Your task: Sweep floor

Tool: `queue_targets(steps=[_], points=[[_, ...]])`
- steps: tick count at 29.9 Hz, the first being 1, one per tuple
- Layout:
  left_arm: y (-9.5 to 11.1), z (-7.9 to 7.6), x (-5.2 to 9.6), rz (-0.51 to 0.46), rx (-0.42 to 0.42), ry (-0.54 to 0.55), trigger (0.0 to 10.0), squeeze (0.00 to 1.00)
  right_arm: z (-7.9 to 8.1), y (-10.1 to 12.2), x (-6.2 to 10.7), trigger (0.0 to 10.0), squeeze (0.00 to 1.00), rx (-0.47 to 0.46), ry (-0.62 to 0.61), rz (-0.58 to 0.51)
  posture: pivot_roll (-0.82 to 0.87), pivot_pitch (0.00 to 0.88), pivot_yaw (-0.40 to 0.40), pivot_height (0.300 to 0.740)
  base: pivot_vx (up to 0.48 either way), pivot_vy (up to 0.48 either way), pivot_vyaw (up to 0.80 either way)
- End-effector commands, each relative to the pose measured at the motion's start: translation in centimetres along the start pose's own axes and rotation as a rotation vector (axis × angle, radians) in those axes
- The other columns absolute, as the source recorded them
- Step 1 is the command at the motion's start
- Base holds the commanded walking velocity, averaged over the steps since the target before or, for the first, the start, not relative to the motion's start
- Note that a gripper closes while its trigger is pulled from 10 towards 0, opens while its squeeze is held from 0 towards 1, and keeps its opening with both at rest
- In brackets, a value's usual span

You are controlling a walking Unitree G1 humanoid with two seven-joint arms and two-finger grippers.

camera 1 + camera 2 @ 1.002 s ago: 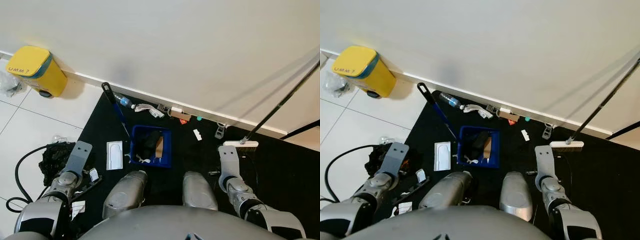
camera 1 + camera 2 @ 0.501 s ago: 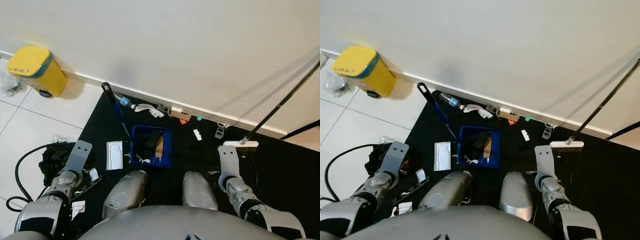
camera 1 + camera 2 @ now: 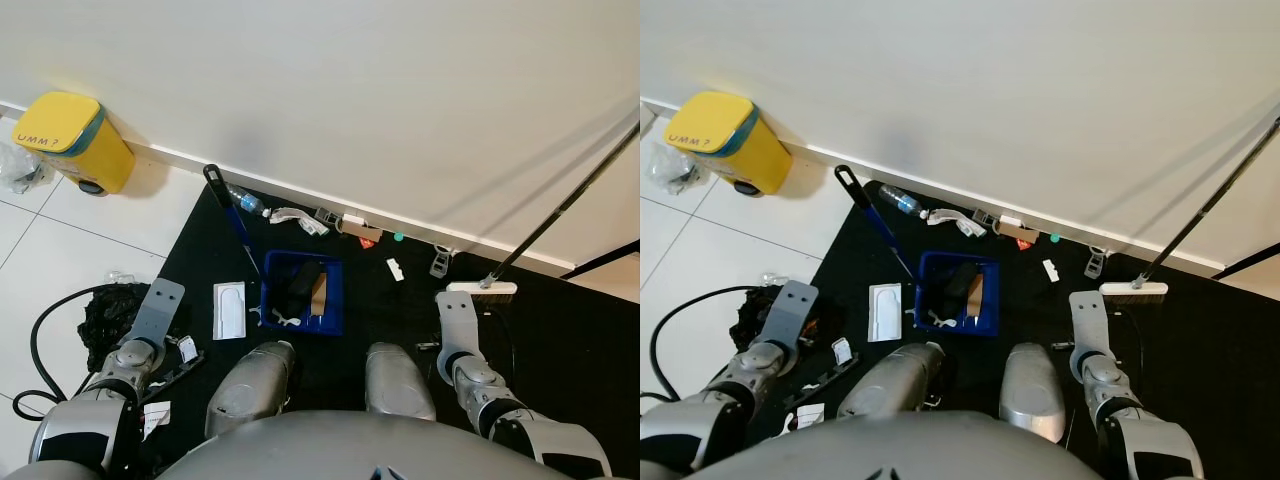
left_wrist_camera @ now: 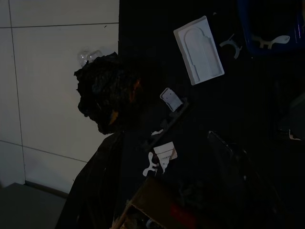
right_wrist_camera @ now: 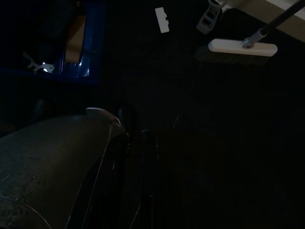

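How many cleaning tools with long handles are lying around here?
2. A broom leans on the wall at the right, its head on the black mat. A blue dustpan sits mid-mat, its handle running toward the yellow bin. The mess could hide others.

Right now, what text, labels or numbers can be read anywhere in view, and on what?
"UMM?" on the lid of the yellow bin; the last character is unclear.
Small paper tags on the black mat: any print is too small to read.
Nothing else is legible.
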State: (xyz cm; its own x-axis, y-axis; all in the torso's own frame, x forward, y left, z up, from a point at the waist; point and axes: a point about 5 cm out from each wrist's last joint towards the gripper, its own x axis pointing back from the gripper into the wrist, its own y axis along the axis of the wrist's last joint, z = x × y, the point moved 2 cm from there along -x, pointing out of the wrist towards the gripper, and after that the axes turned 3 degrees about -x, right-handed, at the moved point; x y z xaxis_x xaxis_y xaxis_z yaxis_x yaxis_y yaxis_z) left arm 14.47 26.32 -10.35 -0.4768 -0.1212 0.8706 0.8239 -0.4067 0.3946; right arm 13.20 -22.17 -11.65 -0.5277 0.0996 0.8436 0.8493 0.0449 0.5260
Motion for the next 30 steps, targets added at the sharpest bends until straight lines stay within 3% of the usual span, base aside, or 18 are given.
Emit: queue_targets(steps=[1, 30], points=[[-0.01, -0.39, -0.05, 0.005, -0.002, -0.005, 10.0, 0.00, 0.25, 0.09, -0.04, 10.0, 0.00, -0.002, 0.010, -0.003, 0.06, 0.000, 0.003, 0.740, 0.000, 0.000, 0.00], [-0.04, -0.35, -0.04, 0.007, -0.003, -0.004, 10.0, 0.00, 0.39, -0.09, -0.01, 10.0, 0.00, 0.004, 0.009, 0.002, 0.06, 0.000, 0.002, 0.740, 0.000, 0.000, 0.00]])
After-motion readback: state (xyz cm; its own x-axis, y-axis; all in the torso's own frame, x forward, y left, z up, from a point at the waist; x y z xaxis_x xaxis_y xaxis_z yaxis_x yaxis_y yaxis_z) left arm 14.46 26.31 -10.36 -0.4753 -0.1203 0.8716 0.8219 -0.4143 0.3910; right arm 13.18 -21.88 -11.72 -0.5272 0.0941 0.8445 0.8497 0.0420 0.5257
